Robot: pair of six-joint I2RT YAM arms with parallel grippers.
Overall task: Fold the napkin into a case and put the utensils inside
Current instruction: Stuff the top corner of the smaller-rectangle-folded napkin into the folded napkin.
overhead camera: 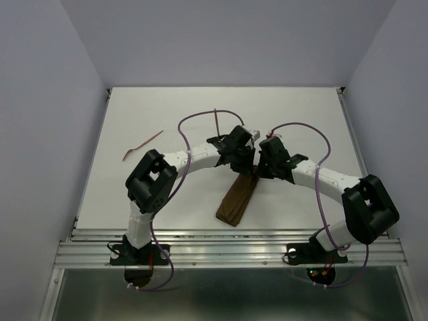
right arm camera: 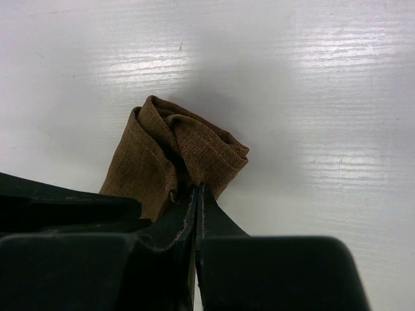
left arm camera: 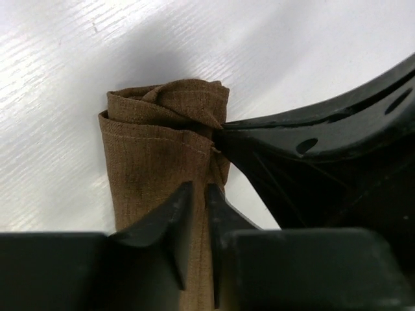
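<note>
Brown cloth case (overhead camera: 238, 198) on white table (overhead camera: 167, 114); right gripper (right arm camera: 196, 188) pinches its folded end; left gripper (left arm camera: 199, 189) jaws slightly apart over it.

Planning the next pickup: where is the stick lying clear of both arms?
Top view: the stick lies on the table's left side, beyond the left arm's elbow, apart from the folded napkin.

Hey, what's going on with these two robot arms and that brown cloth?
The napkin lies folded into a narrow strip on the table, with a robot arm on each side of its far end. The right pincer is closed and seems to pinch a fold there. The left pincer sits over the napkin beside it, jaws slightly parted. One stick lies off to the left and a second stick farther back near the middle. Neither is in the napkin yet.
</note>
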